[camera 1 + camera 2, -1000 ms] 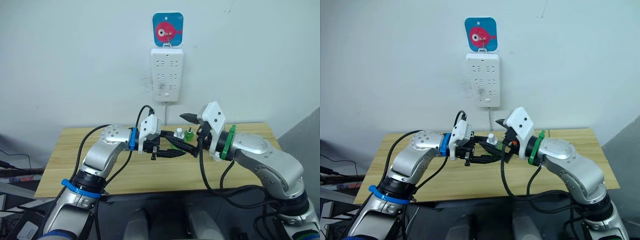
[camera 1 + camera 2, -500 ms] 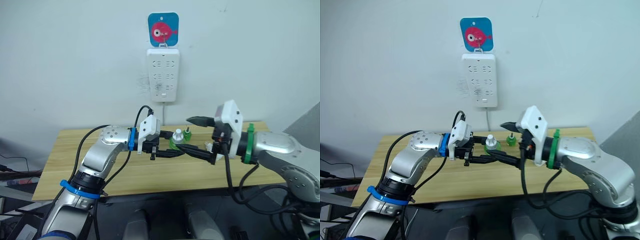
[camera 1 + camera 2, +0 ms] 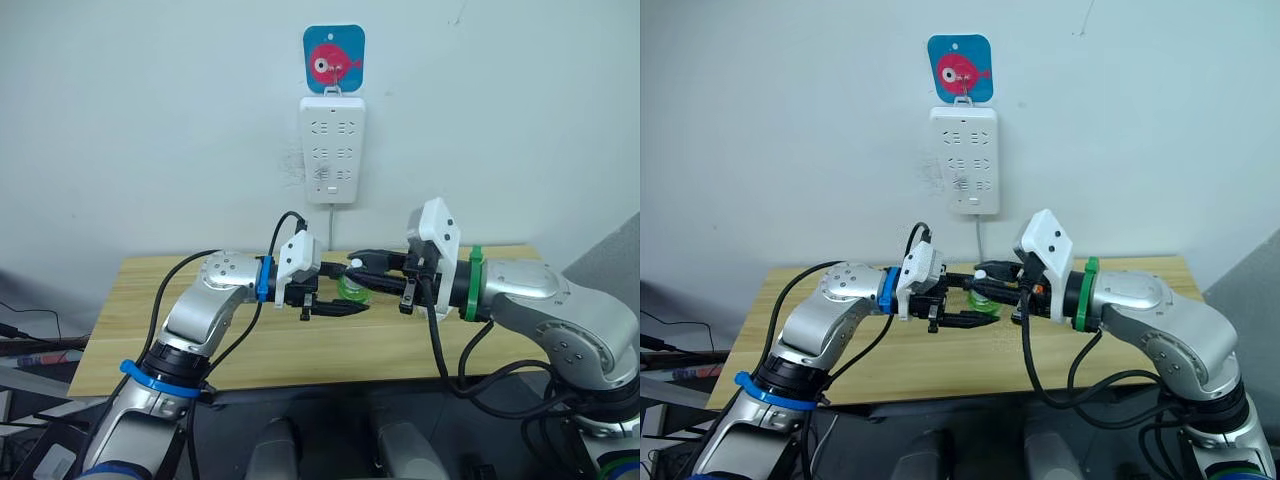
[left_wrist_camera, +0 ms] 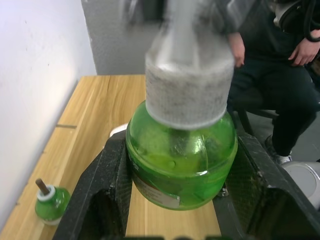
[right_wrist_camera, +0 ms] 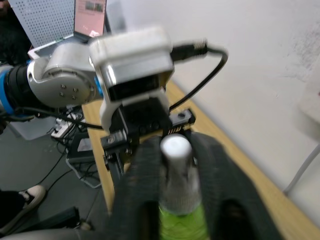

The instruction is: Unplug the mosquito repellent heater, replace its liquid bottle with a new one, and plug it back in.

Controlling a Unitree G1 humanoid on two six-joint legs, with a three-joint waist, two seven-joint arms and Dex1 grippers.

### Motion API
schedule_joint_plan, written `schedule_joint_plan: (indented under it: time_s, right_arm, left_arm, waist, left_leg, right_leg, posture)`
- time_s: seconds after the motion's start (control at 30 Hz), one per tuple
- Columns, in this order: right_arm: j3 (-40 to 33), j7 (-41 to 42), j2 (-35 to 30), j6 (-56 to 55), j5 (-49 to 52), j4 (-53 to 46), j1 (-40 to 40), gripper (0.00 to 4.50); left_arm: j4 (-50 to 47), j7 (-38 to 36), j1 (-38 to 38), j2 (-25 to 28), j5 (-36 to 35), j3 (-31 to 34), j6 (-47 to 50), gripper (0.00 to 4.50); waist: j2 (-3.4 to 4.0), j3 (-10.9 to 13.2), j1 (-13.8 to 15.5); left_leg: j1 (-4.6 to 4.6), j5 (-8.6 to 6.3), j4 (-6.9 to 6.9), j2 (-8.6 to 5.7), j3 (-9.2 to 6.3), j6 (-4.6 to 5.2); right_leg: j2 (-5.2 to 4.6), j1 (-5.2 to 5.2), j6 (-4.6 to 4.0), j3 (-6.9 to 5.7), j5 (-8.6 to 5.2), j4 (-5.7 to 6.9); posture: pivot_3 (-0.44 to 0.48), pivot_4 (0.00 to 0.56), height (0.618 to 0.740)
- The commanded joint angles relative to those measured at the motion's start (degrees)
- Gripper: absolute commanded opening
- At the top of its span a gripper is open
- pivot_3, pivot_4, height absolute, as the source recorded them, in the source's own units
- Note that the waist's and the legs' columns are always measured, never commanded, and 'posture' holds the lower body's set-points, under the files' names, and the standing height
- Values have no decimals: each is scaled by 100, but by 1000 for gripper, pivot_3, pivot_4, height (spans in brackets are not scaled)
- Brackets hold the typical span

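left wrist view: green bottle (image 4: pixel 181 160) pinched between left jaws, right jaws clamping its white cap (image 5: pixel 176 150)

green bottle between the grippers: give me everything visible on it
The green bottle is round, translucent green plastic with a white cap, a label low on its body, and liquid inside. It stands upright above the wooden table, gripped at the body by the left gripper and at the cap by the right gripper.

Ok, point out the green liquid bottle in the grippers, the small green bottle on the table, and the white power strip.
green liquid bottle (image 4: pixel 181 160): left wrist view, body.
small green bottle (image 4: pixel 51 206): left wrist view, body.
white power strip (image 3: pixel 333 150): left eye view, face.
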Motion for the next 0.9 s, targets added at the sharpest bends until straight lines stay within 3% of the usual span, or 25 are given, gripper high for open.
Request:
schedule_joint_plan:
  time_s: [0.03,0.23,0.33,0.47,0.6,0.73,0.9]
  right_arm:
    - [-90,147,11,-76,227,-204,-143,337]
    - [-725,-15,-97,16,647,-39,-590,337]
    - [-726,-141,-148,-172,327,4,-223,337]
    - [128,-318,-176,-1440,-1279,310,976,337]
    - [872,-780,334,-3260,-2908,1588,1651,337]
    - [948,-1024,1149,-4396,-3366,2971,1901,337]
    - [713,-1113,1769,-5158,-3642,4444,1579,337]
  left_arm:
    - [-63,93,28,35,-21,112,35,2239]
    - [487,-100,398,488,504,8,-460,2239]
    - [750,-105,649,769,778,65,-843,2239]
    - [569,-26,979,1090,769,251,-742,2239]
    - [218,30,1300,1345,637,458,-509,2239]
    - [-201,8,1588,1545,507,641,-251,2239]
    - [-512,-1,1780,1712,372,823,-31,2239]
  waist:
    - [0,0,0]
    - [1,0,-24]
    - [0,2,-11]
    - [-1,14,59]
    - [11,172,107]
    - [19,357,137]
    - [28,615,184]
  left_leg:
    - [0,0,0,0,0,0]
    - [2,0,-4,4,1,0]
    - [2,0,-10,7,-2,0]
    - [0,-1,-14,5,1,1]
    - [3,0,-9,6,20,2]
    - [6,0,-9,11,22,2]
    - [1,0,-14,12,22,2]
  right_leg:
    - [0,0,0,0,0,0]
    - [4,-2,0,1,0,0]
    - [5,-2,-2,-2,-1,-4]
    - [-5,-2,-2,-2,-1,-18]
    - [-13,-4,5,16,7,-20]
    - [-13,-6,4,18,6,-16]
    - [-13,-16,1,18,4,-9]
  posture:
    - [-122,165,740]
    - [-122,176,740]
    - [-114,193,740]
    - [-94,228,740]
    - [-71,282,740]
    - [-33,330,740]
    - [7,376,740]
